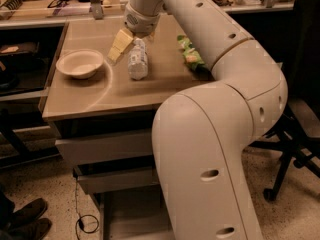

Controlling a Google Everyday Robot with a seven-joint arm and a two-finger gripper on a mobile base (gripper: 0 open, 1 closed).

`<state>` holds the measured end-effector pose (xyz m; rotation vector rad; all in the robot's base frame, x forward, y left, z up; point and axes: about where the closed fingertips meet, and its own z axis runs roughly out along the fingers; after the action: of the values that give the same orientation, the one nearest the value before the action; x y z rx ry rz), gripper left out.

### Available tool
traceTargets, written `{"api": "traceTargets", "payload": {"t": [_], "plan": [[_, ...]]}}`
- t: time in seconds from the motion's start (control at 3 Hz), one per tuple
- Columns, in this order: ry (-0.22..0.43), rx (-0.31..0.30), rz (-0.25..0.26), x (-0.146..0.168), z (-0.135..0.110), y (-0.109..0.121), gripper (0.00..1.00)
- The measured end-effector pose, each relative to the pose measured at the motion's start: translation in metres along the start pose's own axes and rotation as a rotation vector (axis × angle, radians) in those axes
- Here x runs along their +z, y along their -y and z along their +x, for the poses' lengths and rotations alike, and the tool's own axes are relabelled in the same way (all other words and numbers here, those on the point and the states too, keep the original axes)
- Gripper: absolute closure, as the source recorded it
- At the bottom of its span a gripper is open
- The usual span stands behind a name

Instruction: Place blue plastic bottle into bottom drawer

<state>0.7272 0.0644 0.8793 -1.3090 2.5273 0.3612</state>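
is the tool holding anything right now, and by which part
No. The tool sits at the far end of the blue plastic bottle, which lies on the tabletop; it does not grip that end.
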Motion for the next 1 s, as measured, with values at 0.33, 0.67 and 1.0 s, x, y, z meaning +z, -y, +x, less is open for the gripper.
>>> {"api": "traceTargets", "payload": {"t": [0.33, 0.67, 1.0], "plan": [[-0.015, 0.012, 0.000, 0.009, -0.007, 0.001, 0.00], [-0.031, 0.032, 0.000, 0.023, -0.009, 0.008, 0.00], [-0.046, 0.038, 0.004, 0.038, -0.010, 0.016, 0.00]]}}
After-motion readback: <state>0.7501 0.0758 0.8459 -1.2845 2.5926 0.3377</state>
